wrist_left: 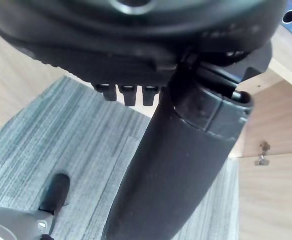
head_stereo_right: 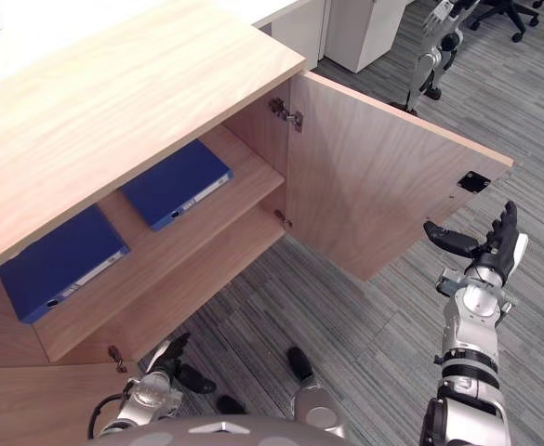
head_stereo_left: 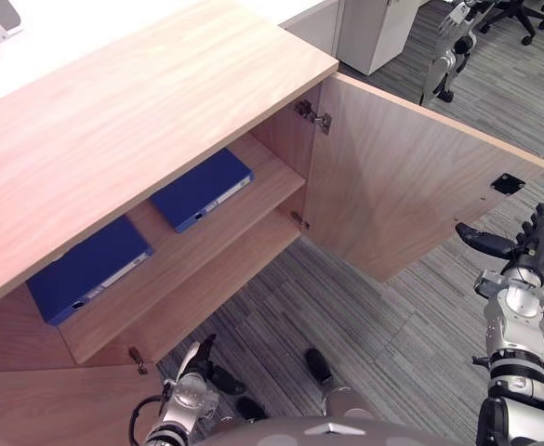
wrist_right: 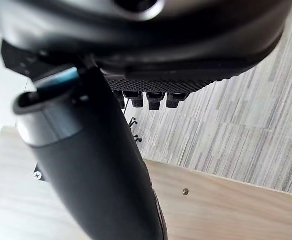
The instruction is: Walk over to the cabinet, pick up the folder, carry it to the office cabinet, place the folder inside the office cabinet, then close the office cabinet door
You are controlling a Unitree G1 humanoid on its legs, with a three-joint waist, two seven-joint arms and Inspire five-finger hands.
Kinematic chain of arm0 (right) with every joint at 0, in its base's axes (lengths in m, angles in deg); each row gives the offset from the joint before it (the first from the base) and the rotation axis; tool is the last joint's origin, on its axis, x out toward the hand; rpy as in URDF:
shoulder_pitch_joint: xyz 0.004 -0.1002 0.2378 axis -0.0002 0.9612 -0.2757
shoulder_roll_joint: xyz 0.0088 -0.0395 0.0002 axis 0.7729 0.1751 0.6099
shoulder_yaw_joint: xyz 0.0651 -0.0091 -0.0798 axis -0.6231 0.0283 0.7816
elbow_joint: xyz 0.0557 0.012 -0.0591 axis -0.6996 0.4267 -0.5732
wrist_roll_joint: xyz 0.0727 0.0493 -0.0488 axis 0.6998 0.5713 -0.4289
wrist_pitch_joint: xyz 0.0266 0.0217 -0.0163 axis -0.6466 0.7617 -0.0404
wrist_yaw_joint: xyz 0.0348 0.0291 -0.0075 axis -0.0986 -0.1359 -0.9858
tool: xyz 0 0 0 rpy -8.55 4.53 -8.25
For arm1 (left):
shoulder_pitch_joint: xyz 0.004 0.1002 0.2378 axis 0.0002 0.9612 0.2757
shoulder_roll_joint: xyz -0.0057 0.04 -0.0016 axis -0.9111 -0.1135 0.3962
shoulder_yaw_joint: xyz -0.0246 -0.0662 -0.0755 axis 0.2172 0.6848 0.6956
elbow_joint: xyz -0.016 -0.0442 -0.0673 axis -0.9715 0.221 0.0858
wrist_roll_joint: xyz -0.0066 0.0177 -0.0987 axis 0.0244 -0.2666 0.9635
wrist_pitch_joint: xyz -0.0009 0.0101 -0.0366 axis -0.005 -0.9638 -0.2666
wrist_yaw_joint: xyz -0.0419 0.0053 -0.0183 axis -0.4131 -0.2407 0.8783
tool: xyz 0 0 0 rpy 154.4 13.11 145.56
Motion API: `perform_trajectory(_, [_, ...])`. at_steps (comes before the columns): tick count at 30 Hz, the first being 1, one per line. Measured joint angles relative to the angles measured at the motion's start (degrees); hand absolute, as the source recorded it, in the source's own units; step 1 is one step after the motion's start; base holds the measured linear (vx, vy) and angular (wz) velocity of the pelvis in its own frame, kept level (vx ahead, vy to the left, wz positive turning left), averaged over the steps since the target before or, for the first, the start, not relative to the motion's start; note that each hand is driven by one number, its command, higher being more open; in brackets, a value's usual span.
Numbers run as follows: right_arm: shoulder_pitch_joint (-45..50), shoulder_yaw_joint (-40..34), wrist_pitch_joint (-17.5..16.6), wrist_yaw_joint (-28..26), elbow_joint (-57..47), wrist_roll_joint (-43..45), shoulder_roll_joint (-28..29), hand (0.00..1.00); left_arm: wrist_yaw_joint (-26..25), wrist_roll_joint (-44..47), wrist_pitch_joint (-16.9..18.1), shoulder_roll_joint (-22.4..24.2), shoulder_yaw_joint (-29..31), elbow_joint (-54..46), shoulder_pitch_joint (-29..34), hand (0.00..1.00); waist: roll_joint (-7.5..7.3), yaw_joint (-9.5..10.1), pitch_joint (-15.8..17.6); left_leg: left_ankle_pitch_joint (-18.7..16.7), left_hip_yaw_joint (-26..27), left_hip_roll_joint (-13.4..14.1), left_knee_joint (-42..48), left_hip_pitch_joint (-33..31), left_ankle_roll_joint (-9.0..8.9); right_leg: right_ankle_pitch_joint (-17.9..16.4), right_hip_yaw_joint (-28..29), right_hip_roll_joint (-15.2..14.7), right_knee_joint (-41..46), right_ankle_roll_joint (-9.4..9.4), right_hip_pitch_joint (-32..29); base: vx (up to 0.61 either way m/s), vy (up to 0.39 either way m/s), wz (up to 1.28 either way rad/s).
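On the upper shelf [head_stereo_left: 253,200] of the cabinet [head_stereo_left: 113,121], the left folder [head_stereo_left: 89,268] and right folder [head_stereo_left: 202,189] lie flat, long axes along the shelf, spines facing out. My right hand [head_stereo_left: 530,249] is raised beside the open door [head_stereo_left: 392,186], fingers straight and released; my left hand [head_stereo_left: 197,367] hangs low, fingers relaxed.

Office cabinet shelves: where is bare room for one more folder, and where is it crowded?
The upper shelf is crowded: the left blue folder and the right blue folder lie flat there, a narrow strip between them. A bare patch lies between the right blue folder and the hinge side. The lower shelf looks bare along its front.
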Motion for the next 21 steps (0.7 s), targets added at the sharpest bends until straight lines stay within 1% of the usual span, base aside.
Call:
perform_trajectory(6, [-0.25, 3.62, 0.01, -0.57, -0.01, -0.02, -1.71, 1.0, 0.0, -0.05, 0.42, 0.09, -1.69, -0.01, 0.49, 1.0, 0.39, -0.07, -0.18, 0.11, -1.55, -0.39, 0.53, -1.57, 0.21, 0.01, -1.43, -0.66, 0.62, 0.0, -1.13, -0.01, -0.017, 0.11])
perform_trajectory(13, [-0.61, 5.0, 0.0, -0.9, -2.95, 0.01, -1.72, 1.0, 0.02, -2.01, 0.46, 0.66, -1.94, 0.0, 0.86, 1.0, 0.97, -0.1, -0.5, 0.64, -2.3, -1.35, 0.2, -2.6, 1.04, 0.34, -1.97, -1.57, 0.54, 0.39, -2.34, -0.03, 0.001, 0.05])
perform_trajectory(17, [-0.48, 4.98, 0.0, -0.37, -5.43, 0.11, -0.81, 1.0, 0.0, -2.03, 0.47, 0.59, -1.84, 0.0, 1.22, 1.0, 1.06, -0.22, -0.57, 1.13, -2.45, -1.71, -0.63, -2.59, 1.47, 1.02, -2.05, -1.73, -0.32, 0.48, -2.27, 0.0, 0.0, 0.0])
perform_trajectory(21, [0.75, 4.8, 0.01, 0.04, -9.01, 0.27, 1.96, 1.0, -0.04, -2.09, 0.47, 0.69, -1.68, -0.15, 1.28, 1.0, 1.07, -0.46, -0.58, 1.2, -2.19, -1.65, -0.9, -2.58, 1.45, 1.61, -1.52, -1.51, -0.71, 0.62, -2.08, 0.02, -0.007, -0.06])
